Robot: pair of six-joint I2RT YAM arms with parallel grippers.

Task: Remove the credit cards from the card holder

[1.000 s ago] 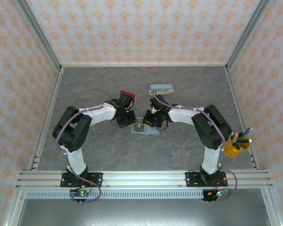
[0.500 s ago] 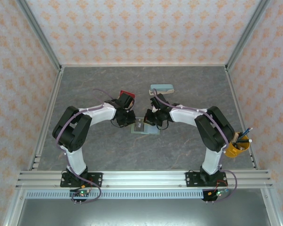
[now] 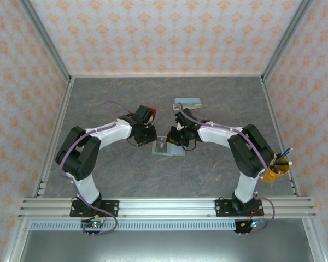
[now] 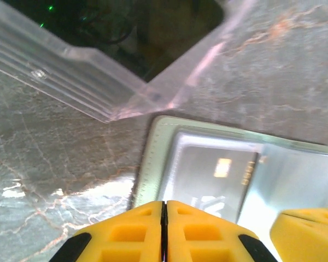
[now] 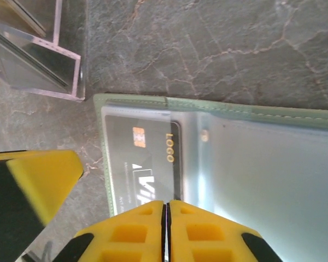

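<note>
The card holder (image 3: 169, 147) lies open and flat on the table between my two grippers. It is a sage-green bifold (image 5: 262, 164) with a dark grey credit card (image 5: 147, 158) in its left panel's clear slot. My left gripper (image 3: 152, 138) is shut, its yellow tips (image 4: 164, 229) just above the holder's left edge (image 4: 150, 164) and the dark card (image 4: 213, 174). My right gripper (image 3: 176, 137) is shut too, tips (image 5: 167, 229) over the card's lower right corner. A red card (image 3: 148, 110) shows behind the left wrist.
A clear acrylic stand (image 4: 98, 82) sits just beyond the holder's left end (image 5: 44, 60). A teal oblong case (image 3: 187, 102) lies farther back. A yellow cup of pens (image 3: 274, 168) stands at the right edge. The grippers' fingers nearly meet over the holder.
The left arm's elbow has swung a little out to the left and down. Both grippers remain at the holder, shut as before.
</note>
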